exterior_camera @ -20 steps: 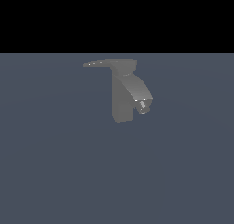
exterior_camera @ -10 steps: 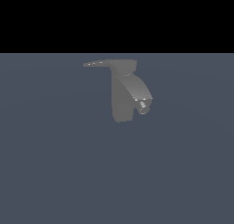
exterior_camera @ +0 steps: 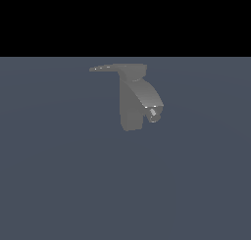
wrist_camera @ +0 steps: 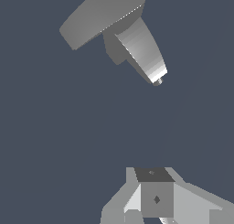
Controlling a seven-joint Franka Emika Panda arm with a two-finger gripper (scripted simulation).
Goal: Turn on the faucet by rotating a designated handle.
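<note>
Exterior view: matte grey blocky faucet, thin flat paddle handle pointing left; fingers' state unclear.

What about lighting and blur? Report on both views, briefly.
Exterior view: flat, dim light; faucet sharp, no cast shadow visible, small glint at the nozzle; black band across the top. Wrist view: bright highlight on the spout, handle evenly grey, no blur; gripper cropped at the frame edge.
</note>
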